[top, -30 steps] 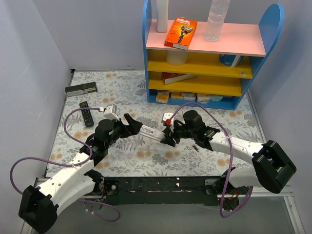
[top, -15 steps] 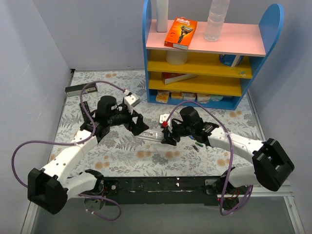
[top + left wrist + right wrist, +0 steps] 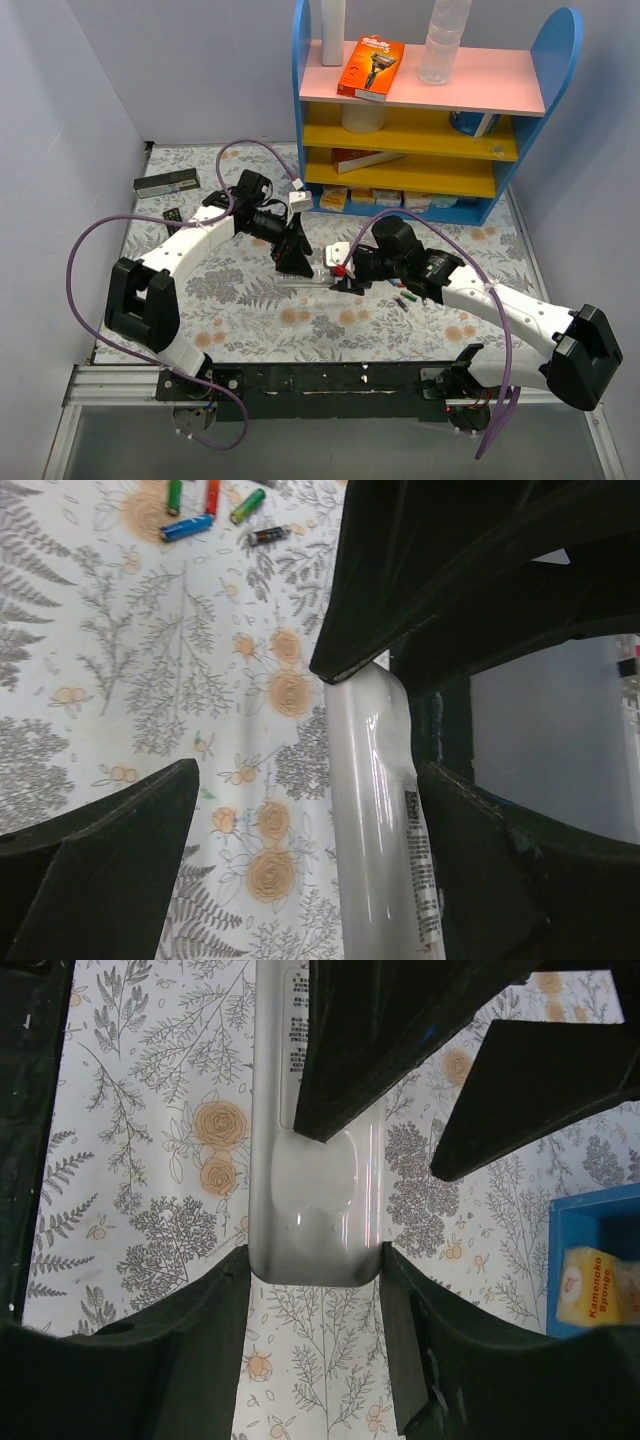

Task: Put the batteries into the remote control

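Swinging up and over from the near-left corner, the left arm had come round to the far-left side of the floral mat, and its left gripper now pointed down over the left end of the remote control, where a second before it had met that end from the left. Its jaws stood wide apart, straddling the white remote control without pinching it; in the left wrist view the remote control lay close against one finger, while the other finger was well clear of it. The right gripper had risen a little and was clamped on the remote control's right end, a finger pressed to each side of its rounded tip. The remote control sat mid-mat between the two grippers, its printed back upward. The batteries lay loose on the mat just to the right of the right gripper, as before. The blue shelf stood unchanged at the far edge.
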Controlling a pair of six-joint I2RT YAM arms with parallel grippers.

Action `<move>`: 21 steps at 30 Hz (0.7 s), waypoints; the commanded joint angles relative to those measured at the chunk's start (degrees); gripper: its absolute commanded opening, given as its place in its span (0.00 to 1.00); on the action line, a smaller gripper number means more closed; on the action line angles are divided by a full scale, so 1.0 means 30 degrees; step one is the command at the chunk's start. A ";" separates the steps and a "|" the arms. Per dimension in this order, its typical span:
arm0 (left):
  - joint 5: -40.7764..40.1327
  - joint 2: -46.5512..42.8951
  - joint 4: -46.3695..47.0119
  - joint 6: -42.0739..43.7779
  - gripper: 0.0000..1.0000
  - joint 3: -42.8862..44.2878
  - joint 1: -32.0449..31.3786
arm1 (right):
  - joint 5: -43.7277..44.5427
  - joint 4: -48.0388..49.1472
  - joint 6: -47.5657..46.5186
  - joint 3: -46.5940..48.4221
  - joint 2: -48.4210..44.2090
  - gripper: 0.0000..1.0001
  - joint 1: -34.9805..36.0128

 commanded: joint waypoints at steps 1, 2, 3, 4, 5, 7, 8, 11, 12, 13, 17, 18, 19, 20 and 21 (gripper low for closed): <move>0.2953 0.0350 -0.2562 0.1483 0.91 0.1195 -0.0016 | 0.1191 -0.0327 -0.1386 0.1077 -0.0417 0.01 0.0272; 0.2982 0.0554 -0.2739 0.1542 0.90 0.1167 -0.0162 | 0.1541 -0.0268 -0.1504 0.1077 -0.0389 0.01 0.0273; 0.3041 0.0643 -0.2915 0.1600 0.89 0.1196 -0.0221 | 0.1719 -0.0296 -0.1795 0.1164 -0.0388 0.01 0.0273; 0.3157 0.0760 -0.3207 0.1688 0.88 0.1254 -0.0309 | 0.1836 -0.0297 -0.1914 0.1281 -0.0301 0.01 0.0302; 0.3246 0.0819 -0.3354 0.1689 0.88 0.1254 -0.0397 | 0.2011 -0.0268 -0.2031 0.1369 -0.0242 0.01 0.0302; 0.3509 0.1170 -0.3763 0.1718 0.83 0.1371 -0.0456 | 0.2072 -0.0267 -0.2382 0.1661 -0.0096 0.01 0.0302; 0.3626 0.1288 -0.3882 0.1747 0.82 0.1459 -0.0543 | 0.2101 -0.0296 -0.2471 0.1750 -0.0008 0.01 0.0331; 0.3861 0.1990 -0.4555 0.1806 0.75 0.1956 -0.0806 | 0.2189 -0.0471 -0.2939 0.2189 0.0314 0.01 0.0506; 0.3891 0.2166 -0.4731 0.1806 0.73 0.2132 -0.0837 | 0.2189 -0.0530 -0.3056 0.2306 0.0489 0.01 0.0565; 0.3949 0.2516 -0.5023 0.1835 0.72 0.2249 -0.0895 | 0.2218 -0.0618 -0.3145 0.2366 0.0607 0.01 0.0624; 0.4534 0.3075 -0.5581 0.1894 0.64 0.2951 -0.1041 | 0.2539 -0.1029 -0.4109 0.2572 0.0871 0.01 0.1208; 0.4622 0.3163 -0.5728 0.2010 0.62 0.3099 -0.1013 | 0.2657 -0.1058 -0.4141 0.2600 0.0900 0.01 0.1297; 0.4710 0.3251 -0.6048 0.2127 0.60 0.3216 -0.1042 | 0.2658 -0.0971 -0.4171 0.2543 0.0901 0.01 0.1356; 0.4798 0.3426 -0.6167 0.2244 0.59 0.3391 -0.1100 | 0.2716 -0.0912 -0.4171 0.2455 0.0872 0.01 0.1415; 0.4857 0.3485 -0.6284 0.2333 0.53 0.3451 -0.1101 | 0.2745 -0.0883 -0.4229 0.2425 0.0900 0.01 0.1444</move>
